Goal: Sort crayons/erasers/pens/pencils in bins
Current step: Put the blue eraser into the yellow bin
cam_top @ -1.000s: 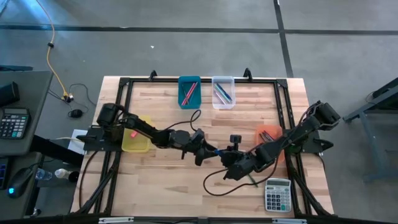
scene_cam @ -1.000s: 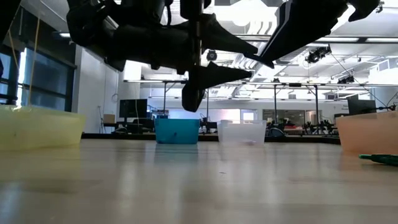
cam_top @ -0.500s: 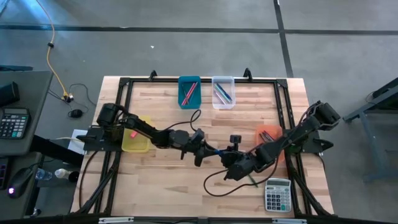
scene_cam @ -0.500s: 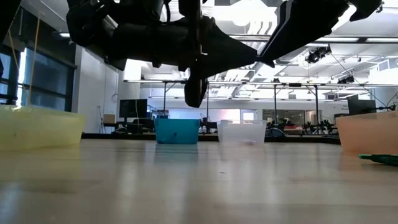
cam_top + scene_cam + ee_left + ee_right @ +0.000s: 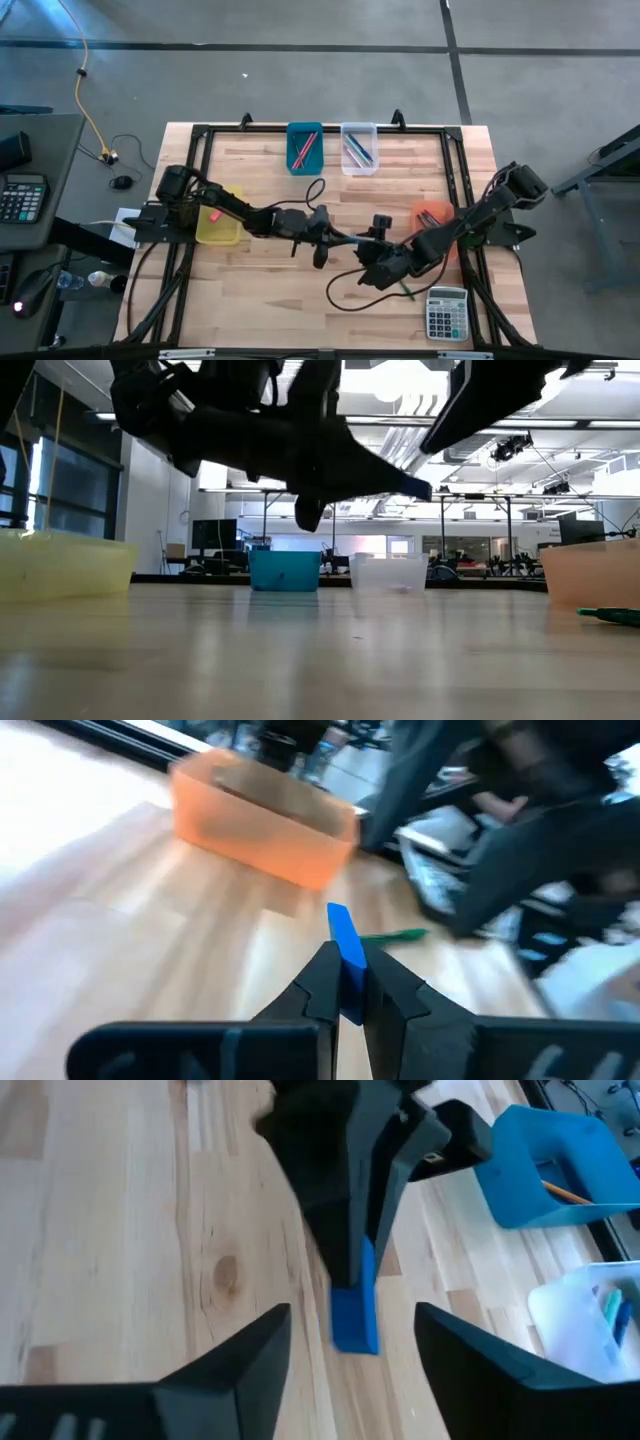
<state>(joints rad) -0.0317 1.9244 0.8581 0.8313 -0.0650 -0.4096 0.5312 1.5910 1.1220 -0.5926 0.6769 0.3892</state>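
Gripping blue eraser (image 5: 354,1315), left gripper (image 5: 347,982); right gripper (image 5: 350,1342) wide beside, orange bin (image 5: 262,815) beyond.

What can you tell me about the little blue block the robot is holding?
The blue eraser is a small, flat, rectangular block, plain bright blue and matte like rubber. The left gripper is shut on one end of it, so the other end sticks out past the dark fingers. It hangs in the air above the wooden table, touching nothing else. The right gripper is open, just short of its free end.
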